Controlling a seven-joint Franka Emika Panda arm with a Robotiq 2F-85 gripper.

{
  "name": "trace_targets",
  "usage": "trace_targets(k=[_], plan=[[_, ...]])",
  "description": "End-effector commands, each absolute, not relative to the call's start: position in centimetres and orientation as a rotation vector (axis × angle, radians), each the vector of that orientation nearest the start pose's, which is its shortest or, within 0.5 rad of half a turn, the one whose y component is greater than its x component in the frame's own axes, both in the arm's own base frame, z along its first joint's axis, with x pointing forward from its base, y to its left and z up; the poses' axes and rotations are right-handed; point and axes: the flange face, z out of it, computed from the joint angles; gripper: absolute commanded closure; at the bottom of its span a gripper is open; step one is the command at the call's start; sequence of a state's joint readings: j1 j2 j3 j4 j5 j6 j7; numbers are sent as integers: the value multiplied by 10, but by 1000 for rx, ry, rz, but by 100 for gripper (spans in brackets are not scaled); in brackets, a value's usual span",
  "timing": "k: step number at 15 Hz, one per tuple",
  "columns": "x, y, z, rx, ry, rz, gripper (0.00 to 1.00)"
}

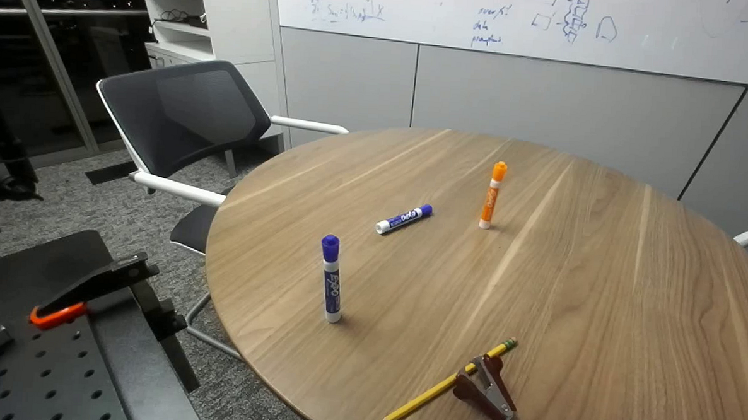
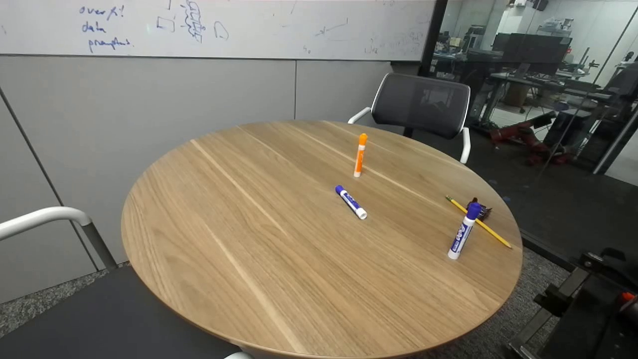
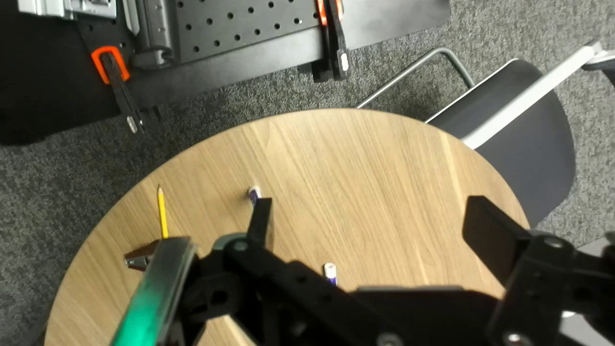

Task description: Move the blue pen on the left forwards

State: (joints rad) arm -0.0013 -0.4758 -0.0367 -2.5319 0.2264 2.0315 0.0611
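Note:
Two similar white markers with blue-purple caps are on the round table. A standing marker [image 1: 331, 284] is upright, cap up; it also shows in an exterior view [image 2: 462, 234]. A lying marker [image 1: 405, 219] is on its side; it also shows in an exterior view [image 2: 352, 202]. I cannot tell surely from cap colour which is the blue pen. My gripper [image 3: 369, 211] is open and empty, high above the table, and out of both exterior views. In the wrist view its left finger partly hides the standing marker [image 3: 254, 193]; its linkage hides most of the lying one [image 3: 330, 271].
An orange marker [image 1: 492, 196] stands upright behind the lying marker. A yellow pencil [image 1: 432, 394] and a brown-handled clip [image 1: 489, 392] lie near the table's edge [image 3: 331, 111]. Chairs [image 1: 182, 113] stand round the table. A black bench with clamps [image 3: 331, 48] adjoins it across a gap.

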Motion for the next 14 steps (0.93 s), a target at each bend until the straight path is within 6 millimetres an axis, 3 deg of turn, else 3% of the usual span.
trace_targets(k=[1, 5, 9, 14], plan=[[456, -31, 422, -2954, 226, -24, 0], [510, -52, 385, -2969, 224, -74, 0], [555, -30, 324, -2998, 233, -144, 0], [608, 15, 258, -3029, 261, -189, 0]])
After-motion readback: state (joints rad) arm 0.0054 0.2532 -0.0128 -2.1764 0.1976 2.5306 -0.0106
